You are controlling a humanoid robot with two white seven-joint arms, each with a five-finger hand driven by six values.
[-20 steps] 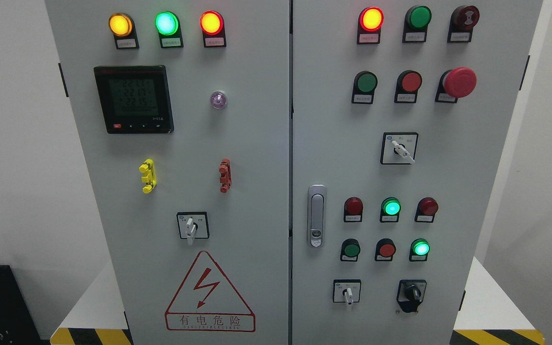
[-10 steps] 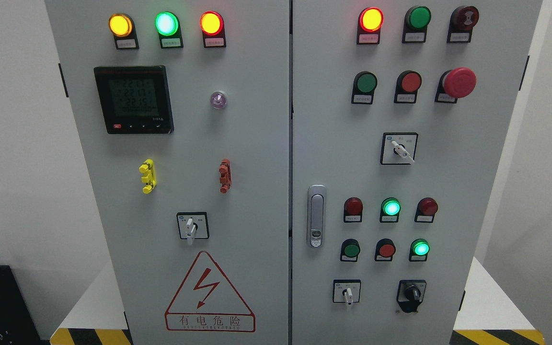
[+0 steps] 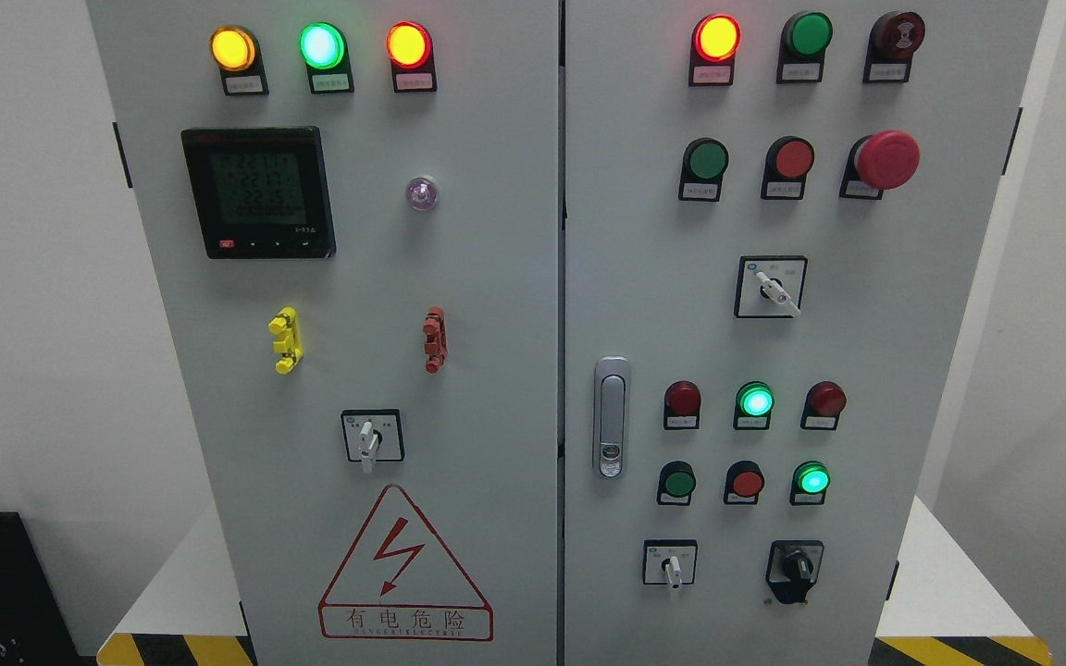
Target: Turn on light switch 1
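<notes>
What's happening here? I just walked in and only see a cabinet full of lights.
Nothing is being handled right now: neither robot hand is in view. The camera faces a grey cabinet with two doors. Several lamps are lit, among them the yellow lamp at top left, and the meter shows readings. Which control is light switch 1 cannot be told; the labels are too small to read.

Support: I see a white platform (image 3: 935,583) across the lower frame, showing at both bottom corners.
Edge: yellow-and-black hazard striping (image 3: 959,650) along its front.
On it: the grey electrical cabinet (image 3: 496,305) stands upright, filling the centre.
</notes>
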